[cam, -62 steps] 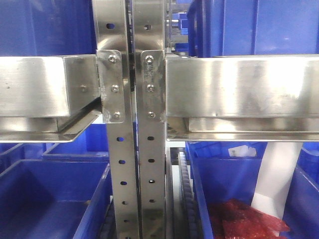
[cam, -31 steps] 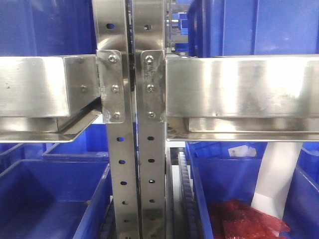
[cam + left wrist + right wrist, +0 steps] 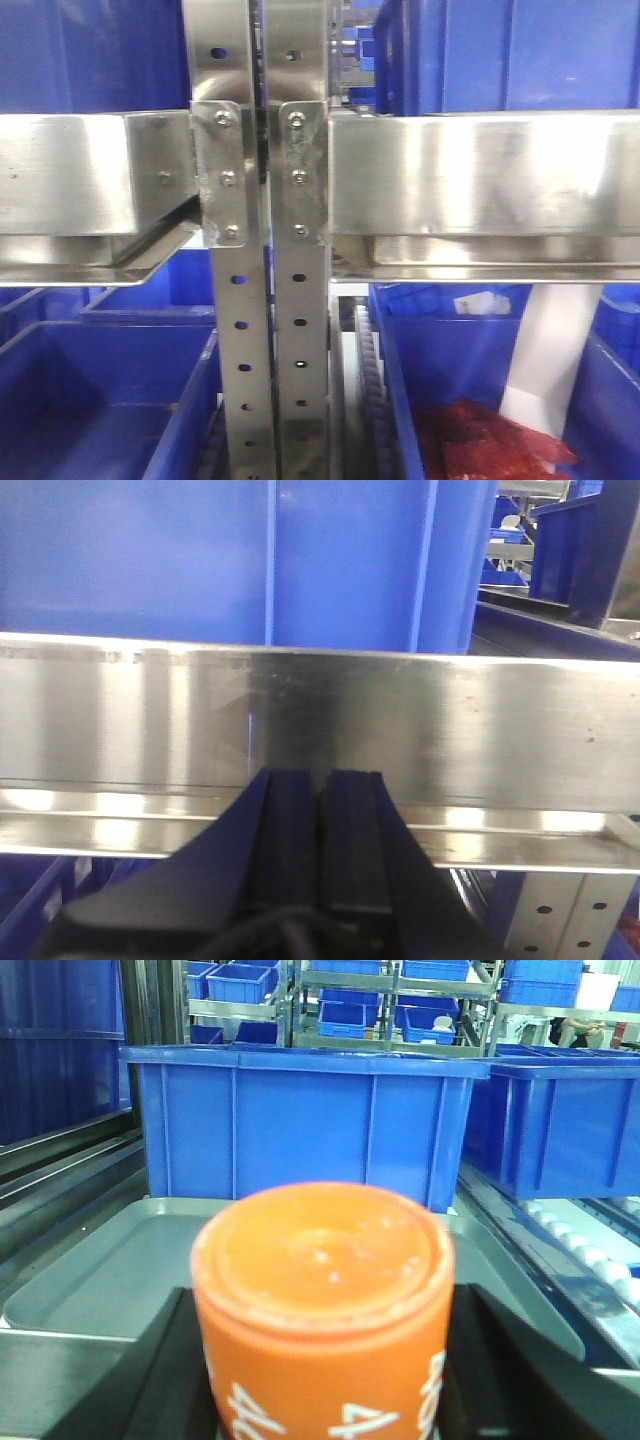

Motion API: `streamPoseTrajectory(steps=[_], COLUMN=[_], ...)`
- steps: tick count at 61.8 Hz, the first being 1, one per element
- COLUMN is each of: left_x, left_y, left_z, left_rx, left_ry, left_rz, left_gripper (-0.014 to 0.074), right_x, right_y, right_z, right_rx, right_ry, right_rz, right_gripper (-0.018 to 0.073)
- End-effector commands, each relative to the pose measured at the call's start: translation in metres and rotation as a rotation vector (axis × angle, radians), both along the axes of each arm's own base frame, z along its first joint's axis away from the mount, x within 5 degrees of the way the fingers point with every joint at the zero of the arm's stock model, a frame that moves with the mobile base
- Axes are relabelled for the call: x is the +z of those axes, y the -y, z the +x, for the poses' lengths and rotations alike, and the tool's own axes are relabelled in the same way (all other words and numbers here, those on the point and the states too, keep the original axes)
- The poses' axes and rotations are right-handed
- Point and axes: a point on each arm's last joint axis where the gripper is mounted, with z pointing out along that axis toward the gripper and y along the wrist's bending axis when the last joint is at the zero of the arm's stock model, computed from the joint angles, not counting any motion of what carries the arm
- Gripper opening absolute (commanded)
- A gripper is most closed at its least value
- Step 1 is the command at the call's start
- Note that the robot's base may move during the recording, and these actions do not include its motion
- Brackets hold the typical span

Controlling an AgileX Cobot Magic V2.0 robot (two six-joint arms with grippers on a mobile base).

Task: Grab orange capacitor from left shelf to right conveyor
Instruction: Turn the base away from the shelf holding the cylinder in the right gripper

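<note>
The orange capacitor [image 3: 322,1300] fills the lower middle of the right wrist view, upright, with white numerals on its side. My right gripper [image 3: 322,1370] is shut on it, a black finger [image 3: 165,1370] pressing each flank. It hangs over a shallow grey tray [image 3: 90,1285]. The right conveyor is partly in view. My left gripper [image 3: 320,780] is shut with nothing between its dark pads, and it points at a steel shelf rail [image 3: 450,720]. No gripper shows in the front view.
Steel shelf rails [image 3: 480,180] and perforated uprights [image 3: 240,330] fill the front view, with blue bins [image 3: 100,400] below and red bagged items [image 3: 490,445] in the right one. A blue bin [image 3: 300,1120] stands behind the tray. White rollers [image 3: 590,1250] run along its right.
The front view has shifted a little, so the shelf uprights sit slightly further left in the frame. Nothing else differs.
</note>
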Motion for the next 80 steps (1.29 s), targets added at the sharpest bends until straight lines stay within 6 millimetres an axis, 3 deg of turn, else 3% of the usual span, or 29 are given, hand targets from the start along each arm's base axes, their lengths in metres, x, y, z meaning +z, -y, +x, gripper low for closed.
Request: streamPoseTrajectory(steps=[1, 80], left_x=[0.0099, 0.0099], left_y=[0.0, 0.0001], left_z=[-0.0015, -0.0015], left_rx=[-0.006, -0.01], left_ry=[0.103, 0.103], left_rz=[-0.014, -0.014], left_gripper=[-0.0127, -0.0127], right_x=[0.0163, 0.0163], right_y=[-0.0001, -0.0001], right_z=[-0.0017, -0.0017], right_rx=[0.003, 0.003], right_ry=[0.104, 0.103], right_rz=[-0.009, -0.009], right_gripper=[0.0071, 0.0071])
